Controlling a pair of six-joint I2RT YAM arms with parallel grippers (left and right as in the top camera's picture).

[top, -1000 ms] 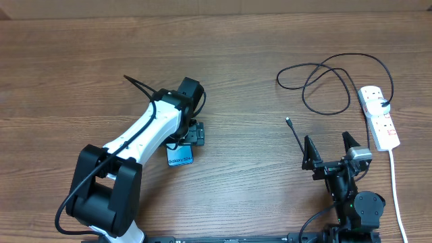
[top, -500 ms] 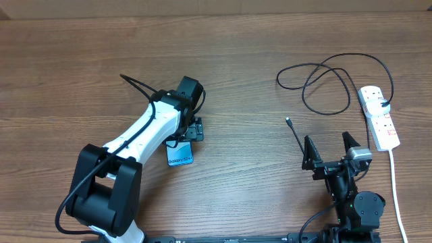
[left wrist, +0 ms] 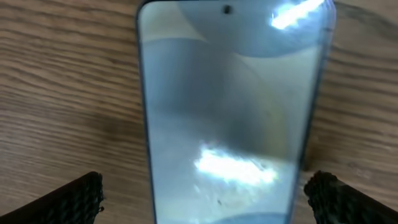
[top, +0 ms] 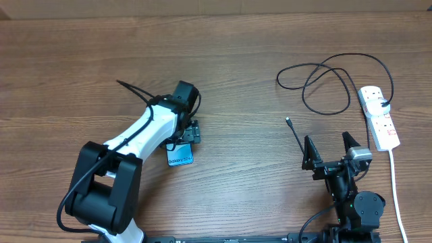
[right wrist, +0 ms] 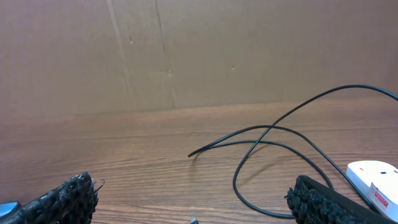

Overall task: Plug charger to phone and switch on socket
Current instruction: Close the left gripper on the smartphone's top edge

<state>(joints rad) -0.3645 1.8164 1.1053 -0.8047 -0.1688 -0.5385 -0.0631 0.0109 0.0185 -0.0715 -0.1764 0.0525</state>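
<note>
Left gripper (left wrist: 205, 200) spread wide over the phone (left wrist: 230, 106) (screen lit), fingers flanking it on the tabletop (top: 243, 54). Right gripper (top: 327, 144) gapes too, beside the loose tip of the charger (top: 294, 135); the socket (top: 379, 118) lies far right.

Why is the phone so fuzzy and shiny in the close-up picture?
Left wrist view: the phone sits very near the lens, so it looks soft, and white glare patches reflect off its screen. Overhead view: evenly lit and sharp, with only soft shadows. Right wrist view: the charger shows fairly clearly, no glare.
</note>
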